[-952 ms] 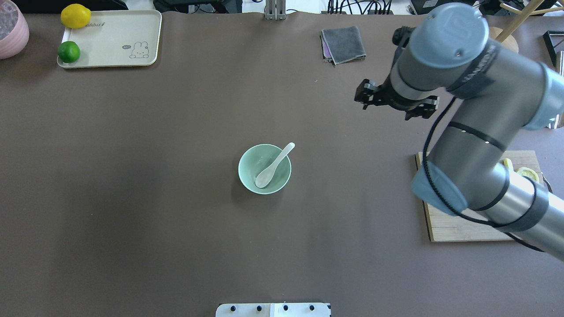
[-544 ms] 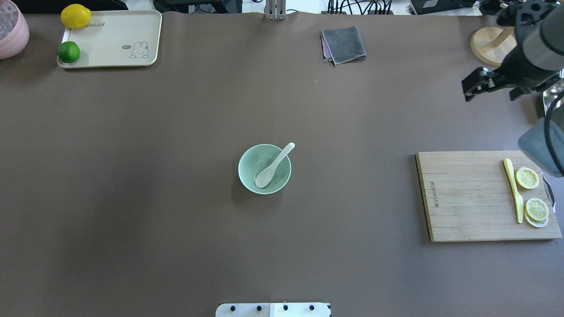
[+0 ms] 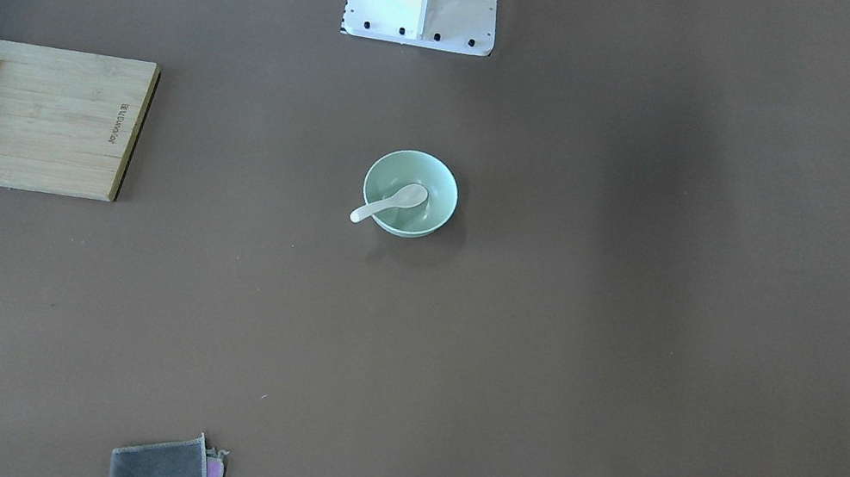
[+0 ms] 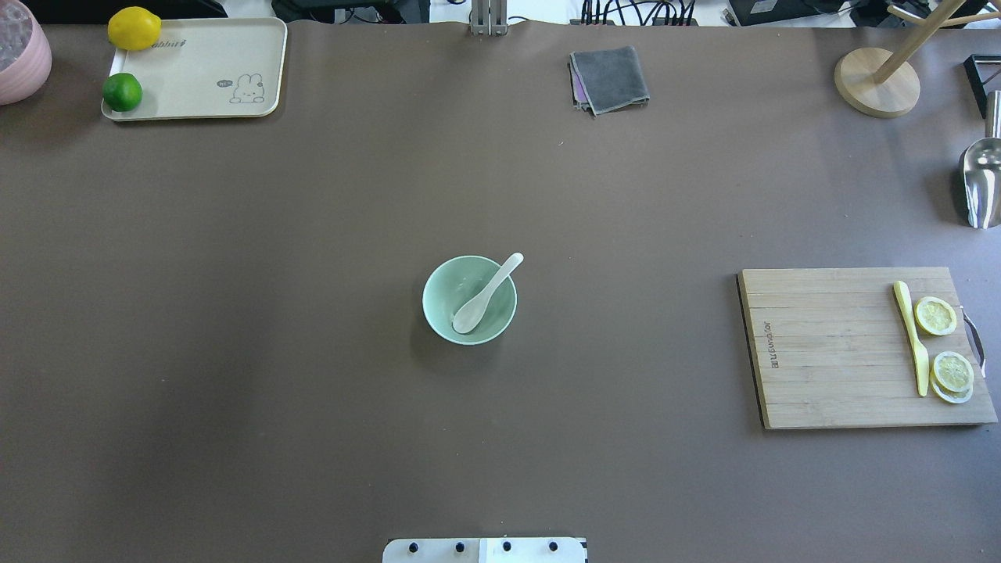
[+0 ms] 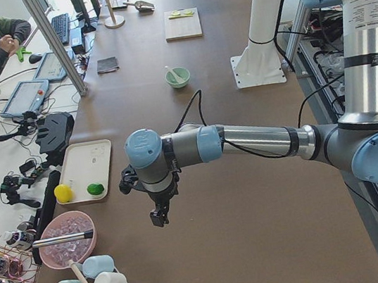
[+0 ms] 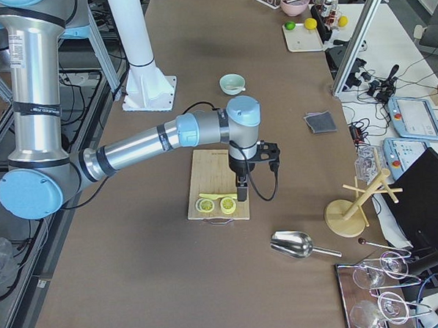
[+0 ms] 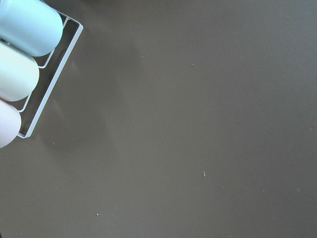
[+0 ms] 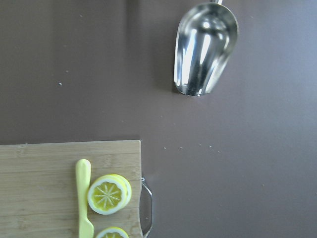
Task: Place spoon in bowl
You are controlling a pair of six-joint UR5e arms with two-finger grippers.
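Observation:
The white spoon (image 4: 485,295) lies in the pale mint-green bowl (image 4: 428,301) at the table's middle, scoop inside, handle over the rim. Both also show in the front-facing view, spoon (image 3: 389,203) and bowl (image 3: 444,181). No arm is near them. My left gripper (image 5: 159,218) shows only in the exterior left view, low over the table near the cups; it is open. My right gripper (image 6: 240,192) shows only in the exterior right view, above the cutting board's end; I cannot tell its state.
A wooden cutting board (image 4: 829,352) with a yellow knife (image 4: 911,336) and lemon slices lies at the right. A metal scoop (image 4: 981,184), a wooden stand (image 4: 876,82), a grey cloth (image 4: 610,78) and a tray (image 4: 211,70) with lemon and lime sit along the edges.
My right arm has swung off to the right and left the overhead view, uncovering the cutting board and the scoop. The spoon and bowl have not moved.

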